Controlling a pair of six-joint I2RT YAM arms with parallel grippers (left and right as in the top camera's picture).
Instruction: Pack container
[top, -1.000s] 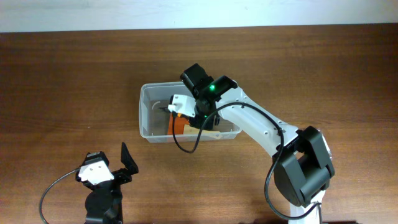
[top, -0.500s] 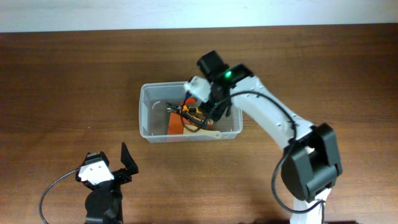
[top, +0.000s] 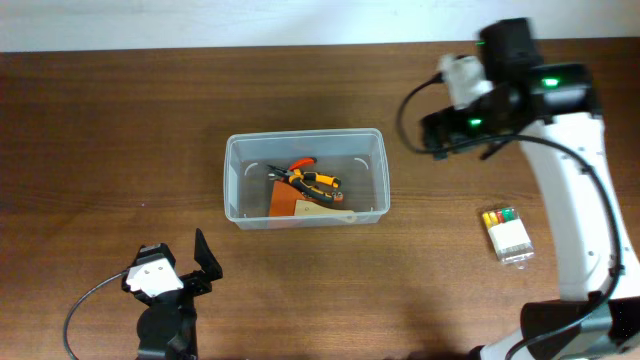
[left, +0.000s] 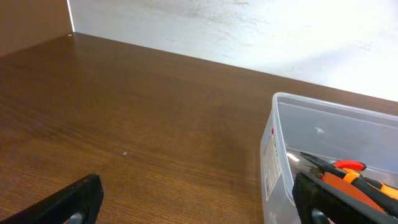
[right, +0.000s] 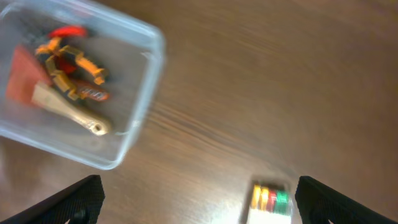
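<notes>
The container (top: 232, 182) stood on the wooden table (top: 100, 120) near the middle of the overhead frame, a little left of centre, upright and open at the top. Inside it lay orange-and-black pliers (top: 310, 179), a flat orange piece (top: 285, 205) and a pale handle (top: 328, 209), all gathered toward the lower middle of the tub. The right gripper (right: 199, 202) hung in the upper right of the overhead frame, well apart from the container. Its wrist view showed the two dark fingertips (right: 78, 199) at the lower corners of the frame, spread wide, with the small clear case of coloured bits showing between them and nothing in their grasp. That view was blurred, with the container at its upper left and the small clear case (top: 507, 234) of coloured bits at its lower edge. In the overhead frame this case lay alone at the lower right. The left gripper (left: 196, 202) sat at the lower left of the overhead frame, near the container's lower left corner but apart from it. Its fingers (left: 74, 199) were likewise spread wide and held nothing.
</notes>
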